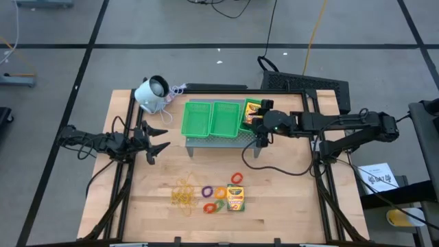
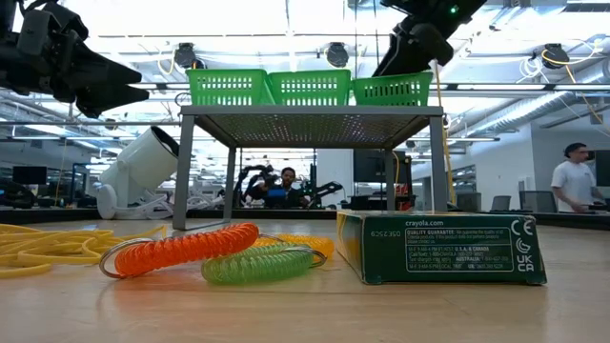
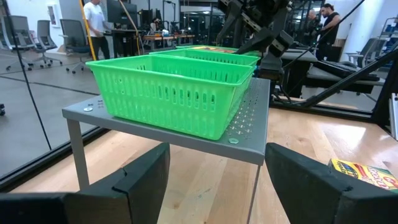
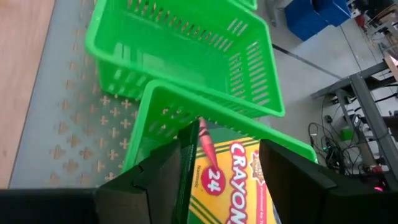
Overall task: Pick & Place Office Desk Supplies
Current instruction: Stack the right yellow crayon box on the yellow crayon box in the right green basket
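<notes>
Up on the grey perforated metal stand, the right gripper hangs with fingers spread over a yellow-and-green crayon box lying in the rightmost of three green slotted plastic baskets. Another crayon box, thin yellowish rubber bands and coloured coiled rings lie on the pale wooden table. The left gripper waits beside the stand, fingers wide.

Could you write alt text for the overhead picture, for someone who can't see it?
Seen from above, the right gripper hovers open over the rightmost of three green baskets, which holds a crayon box. The left gripper waits open at the table's left. Near the front edge lie another crayon box, rubber bands and coloured rings.
</notes>
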You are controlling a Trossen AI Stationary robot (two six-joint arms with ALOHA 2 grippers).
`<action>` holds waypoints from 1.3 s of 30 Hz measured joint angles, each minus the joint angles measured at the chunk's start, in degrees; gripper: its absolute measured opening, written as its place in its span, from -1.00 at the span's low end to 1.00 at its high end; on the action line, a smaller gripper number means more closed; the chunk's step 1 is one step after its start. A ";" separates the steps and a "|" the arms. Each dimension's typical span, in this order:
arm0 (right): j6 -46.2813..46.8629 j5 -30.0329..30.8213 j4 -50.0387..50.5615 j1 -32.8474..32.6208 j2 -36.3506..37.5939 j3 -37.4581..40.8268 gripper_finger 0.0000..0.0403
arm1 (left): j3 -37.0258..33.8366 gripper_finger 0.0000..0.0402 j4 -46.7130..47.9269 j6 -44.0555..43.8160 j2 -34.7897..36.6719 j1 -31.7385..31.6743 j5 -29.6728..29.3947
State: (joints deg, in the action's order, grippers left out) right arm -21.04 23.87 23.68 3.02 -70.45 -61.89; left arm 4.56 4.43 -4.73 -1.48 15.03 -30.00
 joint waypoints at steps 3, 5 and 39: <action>0.34 0.10 -2.47 -0.76 0.72 0.00 0.03 | 0.00 0.35 0.00 0.00 -0.02 -0.02 -0.01; -0.15 0.04 -4.12 -1.78 1.70 0.00 0.03 | 0.00 0.35 0.02 0.00 -0.01 0.00 -0.01; 35.90 -14.92 -17.61 -28.18 -21.41 -0.04 0.03 | 0.00 0.35 0.00 0.00 0.00 -0.02 -0.02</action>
State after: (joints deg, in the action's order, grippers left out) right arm 14.86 8.95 6.07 -25.17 -91.86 -61.93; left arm 4.56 4.43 -4.73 -1.48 15.00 -30.02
